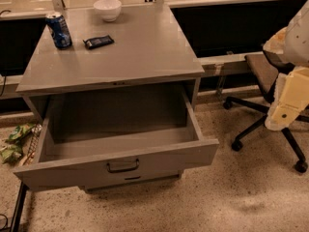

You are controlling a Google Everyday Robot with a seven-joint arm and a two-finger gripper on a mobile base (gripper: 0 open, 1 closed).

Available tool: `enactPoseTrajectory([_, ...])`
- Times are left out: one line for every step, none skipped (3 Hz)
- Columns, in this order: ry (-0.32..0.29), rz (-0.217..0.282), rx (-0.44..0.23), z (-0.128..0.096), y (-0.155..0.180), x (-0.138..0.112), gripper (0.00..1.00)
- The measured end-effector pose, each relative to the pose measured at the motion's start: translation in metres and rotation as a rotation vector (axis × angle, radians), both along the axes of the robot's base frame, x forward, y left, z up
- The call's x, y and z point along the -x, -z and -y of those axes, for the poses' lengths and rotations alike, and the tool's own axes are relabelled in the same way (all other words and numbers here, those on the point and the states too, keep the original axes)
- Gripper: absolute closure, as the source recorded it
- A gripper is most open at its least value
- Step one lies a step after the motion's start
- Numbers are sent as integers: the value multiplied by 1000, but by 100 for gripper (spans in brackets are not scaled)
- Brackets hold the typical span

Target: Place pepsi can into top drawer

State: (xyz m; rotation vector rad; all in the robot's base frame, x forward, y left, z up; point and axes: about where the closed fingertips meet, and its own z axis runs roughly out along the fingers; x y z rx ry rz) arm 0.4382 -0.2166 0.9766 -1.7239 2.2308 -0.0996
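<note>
Pepsi can [59, 30] stands upright at the far left corner of the grey tabletop [140, 57], well apart from the gripper [287, 105], so nothing is picked yet. Flat black snack packet [98, 41] lies just beside the can on its right, not touching; white bowl [107, 9] sits further back near the rear edge. Top drawer [63, 170] is pulled fully out below the tabletop, interior bare and grey, dark pull handle [122, 166] on the front panel, so the drop spot is ready and no opening step looks needed. Lower drawer front [133, 179] is shut, only a sliver showing under the open one. Gripper hangs at the right edge of the view, in front of the office chair [263, 74] and off to the side of the cabinet (only cream-coloured arm parts show there, so open or closed cannot be told). Judged stage: before the reach. The arm needs to cross the whole tabletop to the left and come onto the can without nudging the packet. Some crumpled wrappers [14, 141] lie on the floor left of the drawer, not relevant.
</note>
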Motion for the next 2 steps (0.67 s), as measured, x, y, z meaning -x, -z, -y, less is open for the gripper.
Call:
enactPoseTrajectory([0, 0, 0, 0, 0, 0, 0])
enactPoseTrajectory([12, 60, -81, -7, -4, -27, 0])
